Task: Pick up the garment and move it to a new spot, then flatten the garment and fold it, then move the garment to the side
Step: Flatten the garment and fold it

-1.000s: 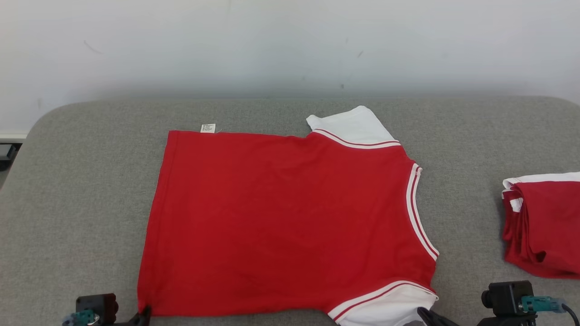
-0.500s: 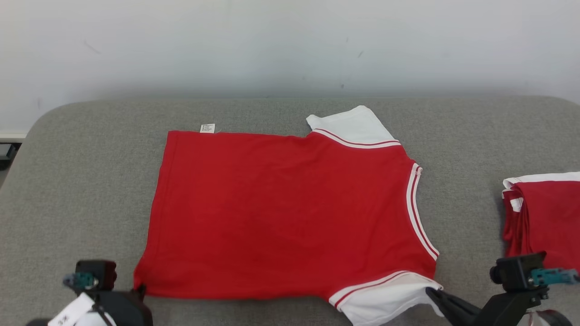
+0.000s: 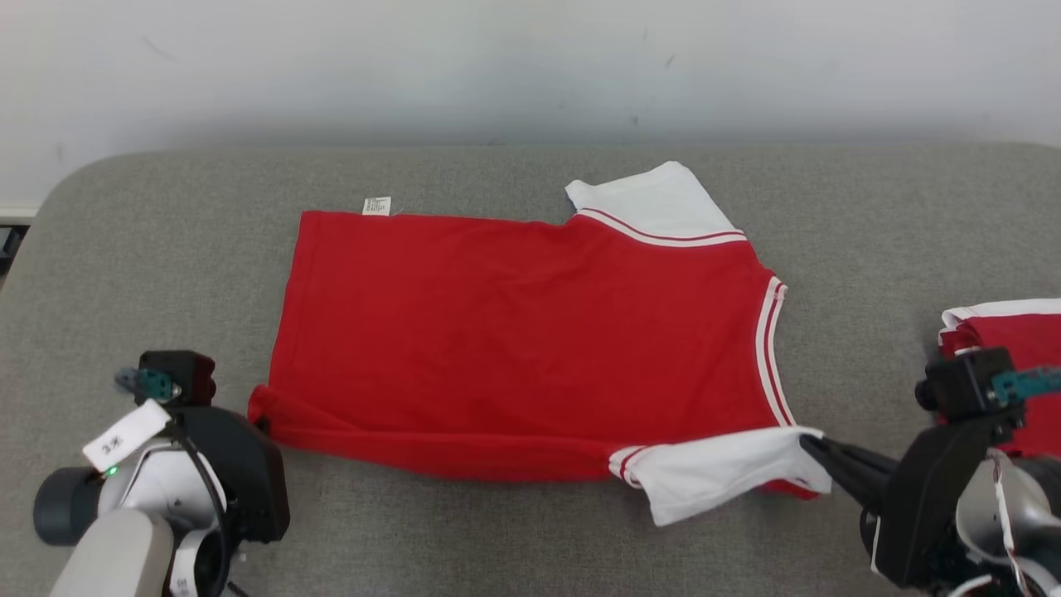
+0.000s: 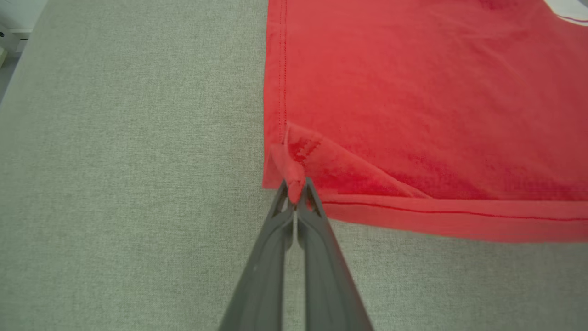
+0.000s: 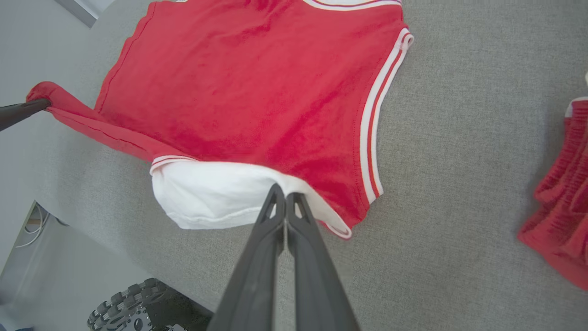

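The second red garment (image 3: 1007,332) at the right edge of the head view is cut off by the frame and partly hidden behind the right arm's camera block, so its shape is hard to make out. The red shirt (image 3: 530,332) lies mid-way across the grey surface (image 3: 530,531), its far half flat, its near edge lifted and rolled over. The left claw (image 4: 295,195) is pinched tight on the shirt's near hem corner. The right claw (image 5: 285,197) is clamped on the near white sleeve (image 5: 206,197), at its edge. 1 small white label (image 3: 376,206) pokes out at the far hem.
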### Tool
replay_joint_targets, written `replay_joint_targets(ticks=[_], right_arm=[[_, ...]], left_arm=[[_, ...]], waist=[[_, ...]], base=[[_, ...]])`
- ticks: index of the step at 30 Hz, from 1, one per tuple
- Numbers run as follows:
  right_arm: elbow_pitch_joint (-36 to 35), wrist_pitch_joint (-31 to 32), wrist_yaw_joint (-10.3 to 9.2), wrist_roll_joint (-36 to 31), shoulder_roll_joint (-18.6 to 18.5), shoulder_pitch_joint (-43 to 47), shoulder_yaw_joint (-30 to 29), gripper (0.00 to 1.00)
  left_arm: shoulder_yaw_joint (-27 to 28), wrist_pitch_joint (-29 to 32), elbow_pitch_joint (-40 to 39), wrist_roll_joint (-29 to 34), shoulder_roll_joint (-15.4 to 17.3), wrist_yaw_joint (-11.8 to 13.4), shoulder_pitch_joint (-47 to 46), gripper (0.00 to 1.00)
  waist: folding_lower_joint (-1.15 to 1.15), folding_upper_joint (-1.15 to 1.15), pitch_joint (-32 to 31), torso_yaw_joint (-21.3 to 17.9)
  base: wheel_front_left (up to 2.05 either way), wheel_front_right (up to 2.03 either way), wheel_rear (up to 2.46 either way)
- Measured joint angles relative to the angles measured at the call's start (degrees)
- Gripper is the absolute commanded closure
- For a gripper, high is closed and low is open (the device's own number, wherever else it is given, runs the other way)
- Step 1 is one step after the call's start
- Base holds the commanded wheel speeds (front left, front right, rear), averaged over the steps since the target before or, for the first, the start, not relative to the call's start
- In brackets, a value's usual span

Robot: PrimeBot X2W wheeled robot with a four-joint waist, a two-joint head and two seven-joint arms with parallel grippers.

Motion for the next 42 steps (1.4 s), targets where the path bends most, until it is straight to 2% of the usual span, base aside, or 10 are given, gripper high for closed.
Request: replay_joint_targets(ticks=[9, 15, 23, 31, 33, 34, 41, 42], right_arm=[[5.8, 3.3, 0.05, 0.7, -0.7, -9.5, 0.8, 1.00], [10.6, 3.3, -0.01, -0.3, -0.6, -15.4, 1.8, 1.00], [16.7, 3.1, 0.32, -1.2, 1.1, -20.2, 4.3, 1.00], [21.3, 0.1, 0.45, -1.6, 3.3, -23.9, 4.5, 1.00], [22.6, -0.7, 0.45, -1.7, 3.6, -24.9, 4.4, 1.00], [22.9, -1.0, 0.45, -1.7, 3.7, -25.2, 4.4, 1.00], [26.6, -4.0, 0.42, -1.7, 5.2, -27.1, 3.7, 1.00], [26.9, -4.8, 0.44, -1.7, 5.3, -27.5, 3.5, 0.86]], left_arm=[[0.2, 3.7, 6.2, -0.1, -1.8, 0.4, -6.5, 1.00], [0.3, 5.1, 10.0, 0.0, -3.1, 0.4, -9.6, 1.00], [0.1, 5.5, 14.7, 0.9, -3.8, 0.4, -14.7, 1.00], [-0.4, 4.6, 18.3, 1.5, -4.9, 0.5, -16.3, 1.00], [-0.4, 3.9, 19.2, 1.7, -4.9, 0.5, -16.7, 0.53], [-0.4, 3.3, 19.3, 2.1, -4.9, 0.5, -17.1, 0.00], [-0.5, -0.1, 21.1, 3.3, -5.3, 0.5, -19.0, 0.00], [-0.6, -0.6, 21.4, 3.6, -5.3, 0.5, -19.1, 0.00]], waist=[[0.00, 0.00, 2.3, 0.0], [0.00, 0.00, 3.7, -0.1], [0.00, 0.00, 5.6, -0.4], [0.00, 0.00, 6.4, -0.5], [0.00, 0.00, 6.5, -0.5], [0.00, 0.00, 6.5, -0.5], [0.00, 0.00, 6.5, 0.0], [0.00, 0.00, 6.5, 0.1]], base=[[0.00, 0.00, 0.00], [0.00, 0.00, 0.00], [0.00, 0.00, 0.00], [0.00, 0.00, 0.00], [0.00, 0.00, 0.00], [0.00, 0.00, 0.00], [0.00, 0.00, 0.00], [0.00, 0.00, 0.00]])
